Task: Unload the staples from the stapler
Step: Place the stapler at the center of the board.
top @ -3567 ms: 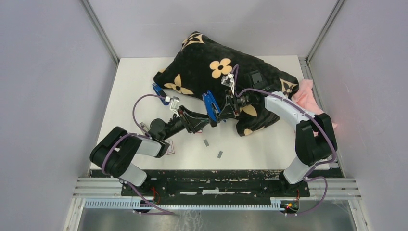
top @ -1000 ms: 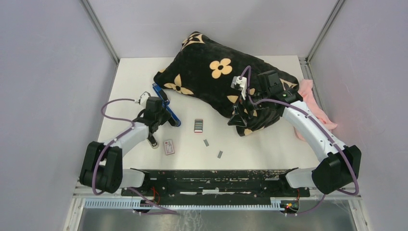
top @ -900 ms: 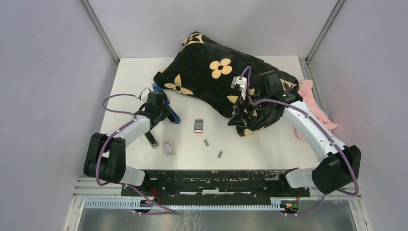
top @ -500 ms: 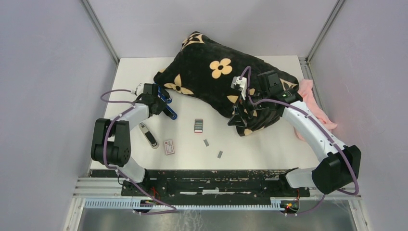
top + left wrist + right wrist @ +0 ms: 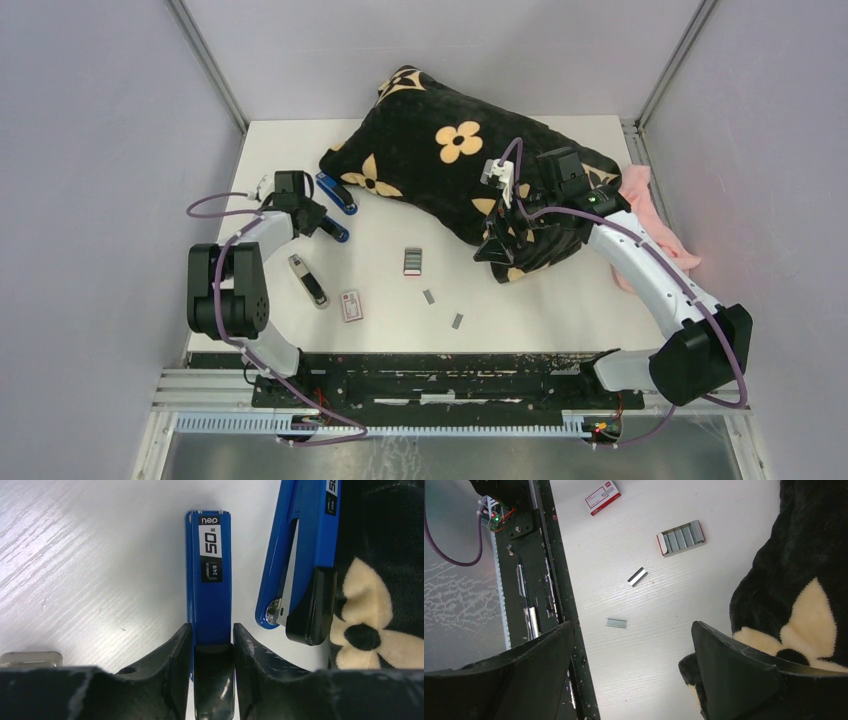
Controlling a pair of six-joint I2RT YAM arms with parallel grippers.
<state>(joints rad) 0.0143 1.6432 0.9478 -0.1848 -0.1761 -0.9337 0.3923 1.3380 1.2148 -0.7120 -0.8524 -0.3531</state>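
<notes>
The small open tray (image 5: 680,537) in the middle of the table (image 5: 560,310) holds staples in rows. The white-and-red box (image 5: 351,305) lies closed nearer the arms. Two loose staple strips (image 5: 428,296) lie apart on the table beside them. The left gripper (image 5: 212,630) is opening around the blue stapler (image 5: 210,580), next to a second stapler (image 5: 300,555) just beside the flowered pillow (image 5: 440,140). The right gripper (image 5: 492,245) stands wide open at the pillow's edge and holds nothing.

Robot test cell in a lab is indicated: a white table (image 5: 560,300) is enclosed by plain grey panels (image 5: 100,200) on aluminium posts (image 5: 208,65); left arm (image 5: 225,290) and right arm (image 5: 650,270) are bolted to a black base plate (image 5: 440,375) on an extruded rail (image 5: 200,390), with purple cabling (image 5: 212,198) left exposed
</notes>
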